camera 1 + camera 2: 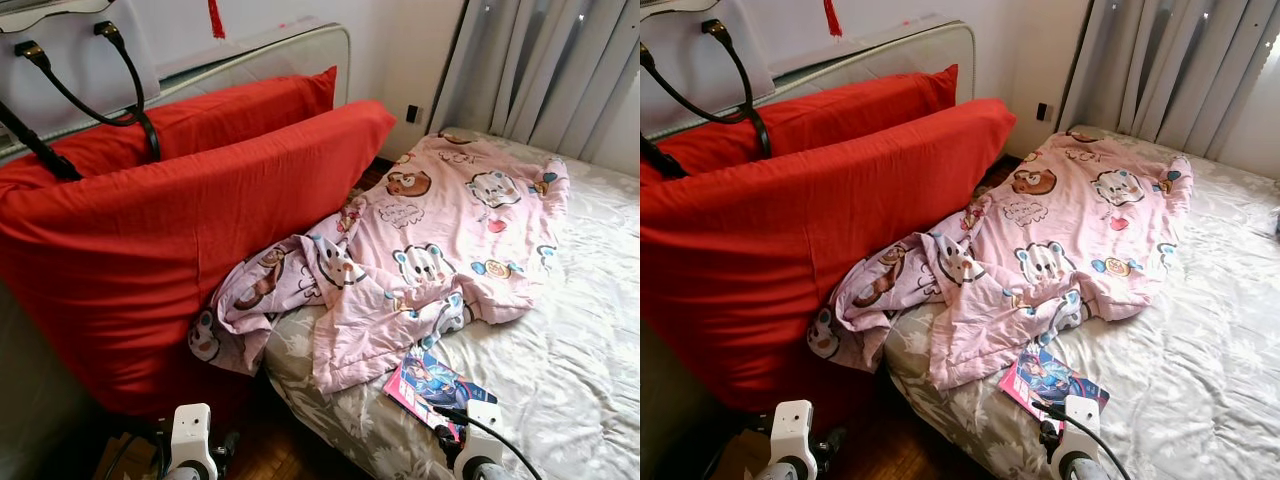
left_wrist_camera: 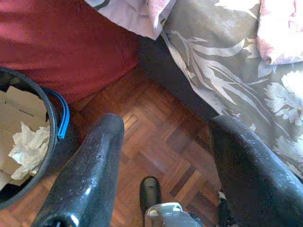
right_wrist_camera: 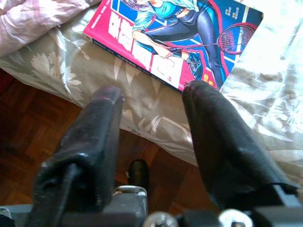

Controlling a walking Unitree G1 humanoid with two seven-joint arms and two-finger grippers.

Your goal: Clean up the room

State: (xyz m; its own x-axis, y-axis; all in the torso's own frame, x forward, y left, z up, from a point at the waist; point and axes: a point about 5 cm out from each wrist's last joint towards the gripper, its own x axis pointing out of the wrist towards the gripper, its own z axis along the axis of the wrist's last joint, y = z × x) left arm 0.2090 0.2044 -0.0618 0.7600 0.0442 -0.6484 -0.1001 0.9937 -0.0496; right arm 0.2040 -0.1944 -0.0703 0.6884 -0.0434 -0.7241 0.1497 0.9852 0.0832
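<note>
A crumpled pink cartoon blanket (image 1: 430, 230) lies across the bed (image 1: 580, 360), with one corner hanging off the bed's left side. A pink and blue comic book (image 1: 432, 385) rests flat near the bed's front edge. My right gripper (image 3: 151, 92) is open, low in front of the bed's edge and just short of the comic book (image 3: 175, 38). My left gripper (image 2: 168, 127) is open with nothing in it, above the wooden floor (image 2: 156, 146) between the bed and a black bin (image 2: 51, 127).
Two big red pillows (image 1: 180, 230) lean against the headboard at the left, with a white handbag (image 1: 70, 60) with black handles above them. The bin holds crumpled paper (image 2: 28, 146) and cardboard. Grey curtains (image 1: 540, 60) hang behind the bed.
</note>
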